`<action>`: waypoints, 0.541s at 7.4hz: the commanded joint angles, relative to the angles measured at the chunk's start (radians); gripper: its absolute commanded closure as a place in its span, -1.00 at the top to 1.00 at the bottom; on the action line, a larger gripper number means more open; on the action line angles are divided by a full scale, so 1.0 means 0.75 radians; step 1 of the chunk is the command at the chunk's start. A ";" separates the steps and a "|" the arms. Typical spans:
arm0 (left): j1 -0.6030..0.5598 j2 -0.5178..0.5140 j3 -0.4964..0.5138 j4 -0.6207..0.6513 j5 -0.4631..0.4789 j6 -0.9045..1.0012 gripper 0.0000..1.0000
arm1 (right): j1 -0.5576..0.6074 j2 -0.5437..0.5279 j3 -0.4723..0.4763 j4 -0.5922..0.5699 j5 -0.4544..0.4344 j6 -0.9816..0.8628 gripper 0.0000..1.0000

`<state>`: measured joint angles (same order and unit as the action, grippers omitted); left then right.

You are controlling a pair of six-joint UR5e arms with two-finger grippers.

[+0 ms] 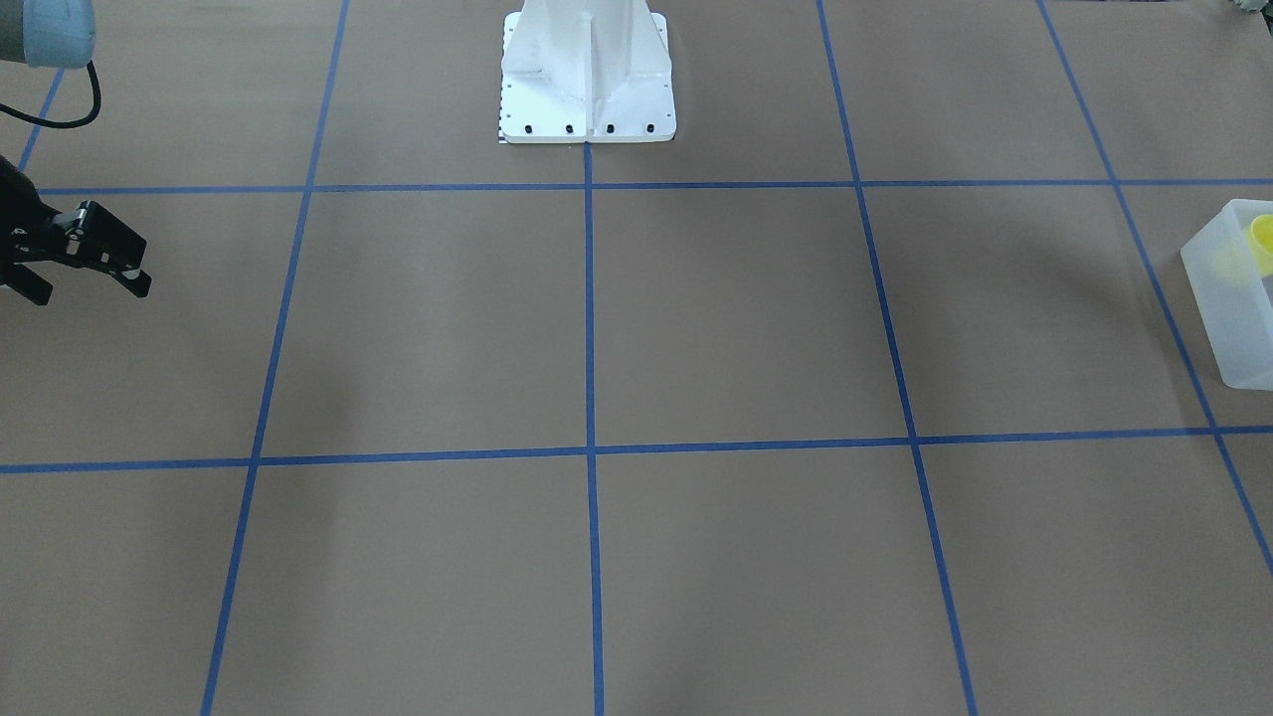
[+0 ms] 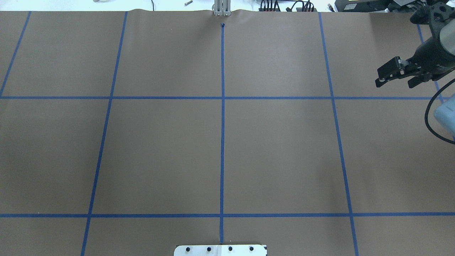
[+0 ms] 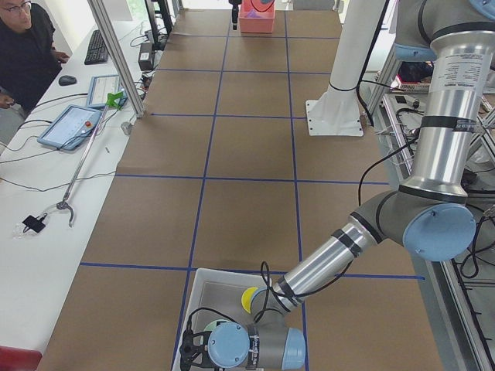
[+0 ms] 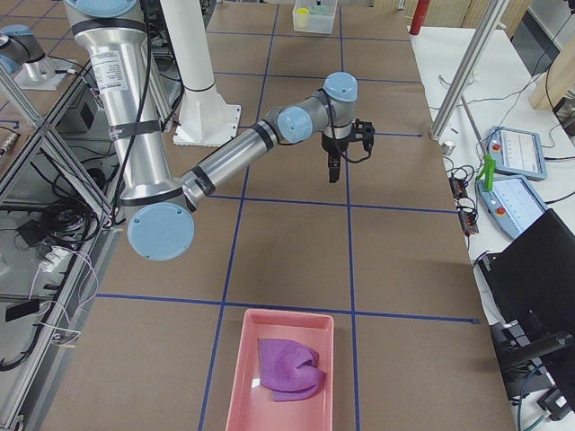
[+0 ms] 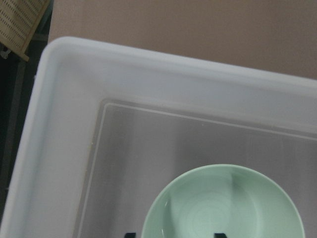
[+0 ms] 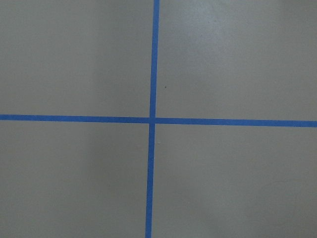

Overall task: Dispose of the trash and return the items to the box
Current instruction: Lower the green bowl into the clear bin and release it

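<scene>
The translucent white box (image 5: 59, 124) fills the left wrist view, and the pale mint-green bowl (image 5: 223, 203) lies on its floor. My left gripper (image 5: 175, 235) is above the bowl. Only its two dark fingertips (image 5: 130, 234) show at the bottom edge, wide apart, so it is open. The yellow cup (image 3: 249, 300) is in the same box (image 3: 203, 282); cup (image 1: 1263, 244) and box (image 1: 1228, 318) also show in the front-facing view. My right gripper (image 2: 395, 83) is open and empty above bare table at the far right; it also shows in the front-facing view (image 1: 91, 288).
A pink tray (image 4: 283, 373) with a purple cloth (image 4: 289, 366) lies at the table's right end. The white robot base (image 1: 587, 80) stands at the middle of the near edge. Brown paper with blue tape lines covers the table. An operator (image 3: 27, 50) sits beside it.
</scene>
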<state>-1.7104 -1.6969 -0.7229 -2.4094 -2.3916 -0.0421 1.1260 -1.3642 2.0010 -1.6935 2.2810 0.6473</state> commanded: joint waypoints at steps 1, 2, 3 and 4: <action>-0.004 -0.002 -0.075 -0.001 -0.010 -0.007 0.97 | 0.000 0.001 -0.001 0.000 0.000 0.000 1.00; -0.014 -0.004 -0.128 0.010 -0.026 -0.009 0.97 | 0.000 0.001 -0.001 0.000 0.000 0.000 1.00; -0.091 -0.020 -0.163 0.028 -0.093 -0.015 0.97 | 0.000 0.001 -0.001 0.000 0.000 0.000 1.00; -0.179 -0.081 -0.250 0.145 -0.120 -0.042 0.97 | 0.000 -0.003 -0.001 -0.002 0.000 0.000 1.00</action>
<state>-1.7757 -1.7193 -0.8466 -2.3713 -2.4484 -0.0570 1.1259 -1.3644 2.0003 -1.6939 2.2810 0.6474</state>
